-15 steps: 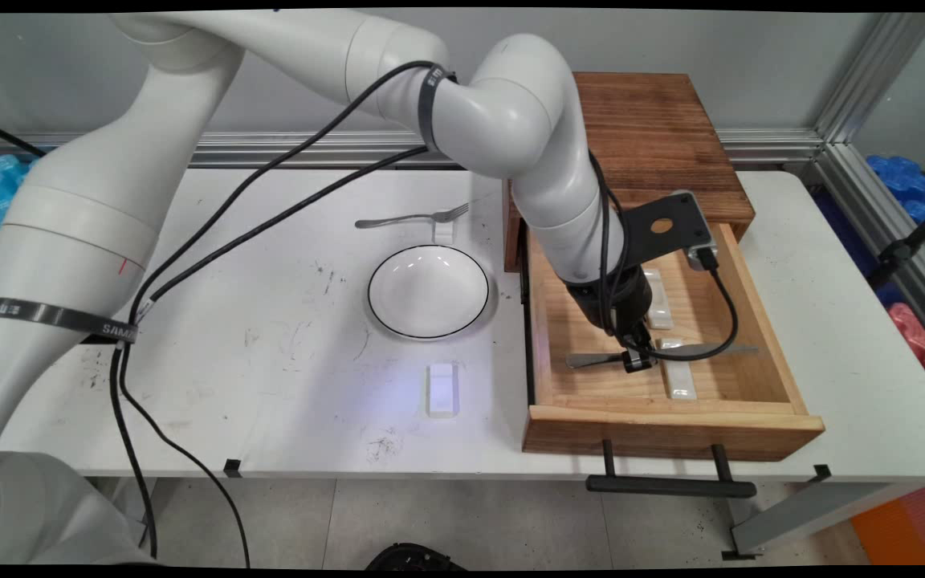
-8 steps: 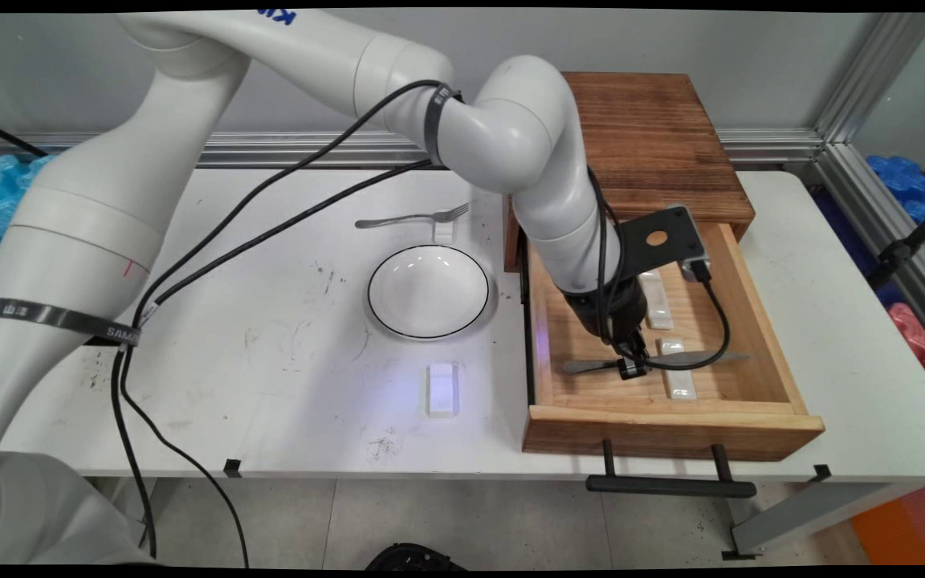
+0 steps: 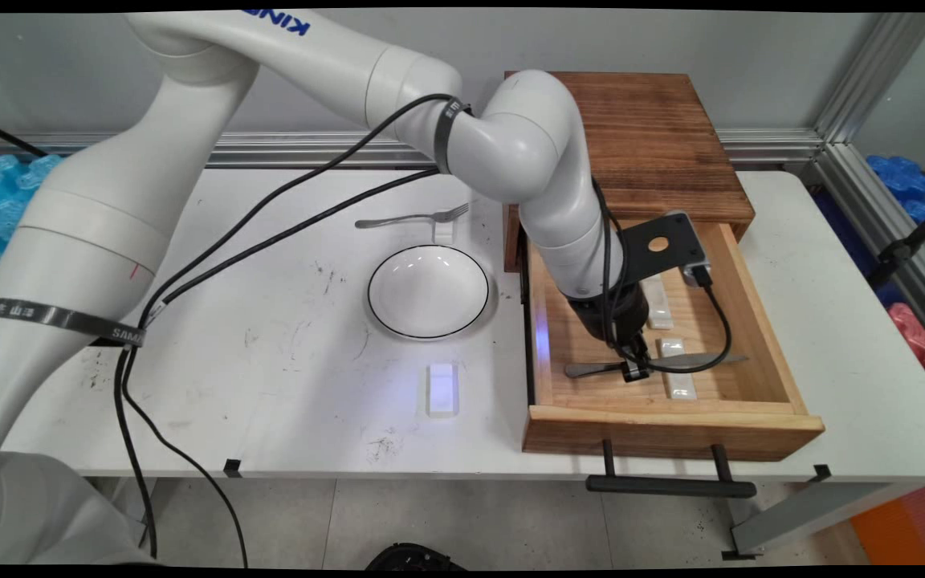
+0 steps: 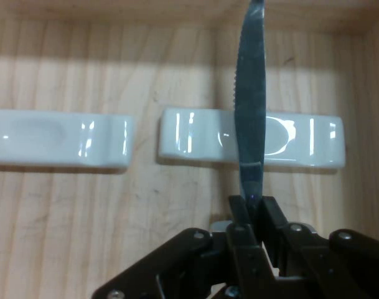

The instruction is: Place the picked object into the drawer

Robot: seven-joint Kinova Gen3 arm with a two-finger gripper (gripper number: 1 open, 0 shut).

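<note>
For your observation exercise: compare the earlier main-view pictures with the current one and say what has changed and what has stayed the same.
The gripper, shut on the knife in the open drawer, shifted slightly toward the drawer's front, the knife moving with it, its blade across a white rest. The arm's upper links dipped slightly. The bowl, fork and the table's rest stayed put.

Silver knife [image 4: 251, 112], white rests [image 4: 58, 140] (glossy), pale wood drawer [image 3: 675, 429]

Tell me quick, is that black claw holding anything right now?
Gripper: closed on the knife, gripping it at the handle end of the blade, inside the open wooden drawer.
</note>
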